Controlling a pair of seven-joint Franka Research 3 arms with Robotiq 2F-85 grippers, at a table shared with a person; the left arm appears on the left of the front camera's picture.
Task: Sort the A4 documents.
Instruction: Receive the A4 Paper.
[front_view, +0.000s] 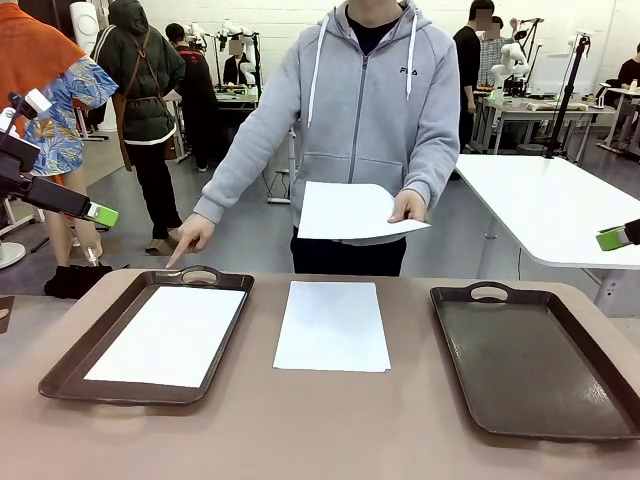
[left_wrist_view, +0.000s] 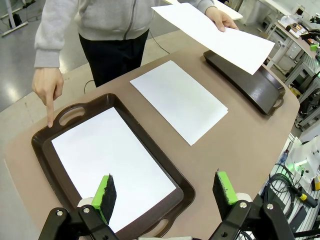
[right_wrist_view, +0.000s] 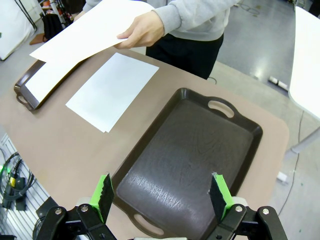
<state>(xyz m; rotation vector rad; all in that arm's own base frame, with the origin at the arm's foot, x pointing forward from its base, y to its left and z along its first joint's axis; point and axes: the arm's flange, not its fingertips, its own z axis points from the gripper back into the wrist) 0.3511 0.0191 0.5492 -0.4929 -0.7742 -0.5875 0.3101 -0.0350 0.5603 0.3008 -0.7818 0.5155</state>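
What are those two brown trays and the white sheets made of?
The brown trays look like moulded plastic with a wood-grain pattern. They have rounded rims, cut-out handles and a dull sheen, though real wood can't be ruled out. The white sheets look like thin matte paper: the held sheet curves slightly in the person's hand.

The front view faces the person across the table. The left wrist view looks down over the left tray, the right over the right tray; both catch the middle sheet.
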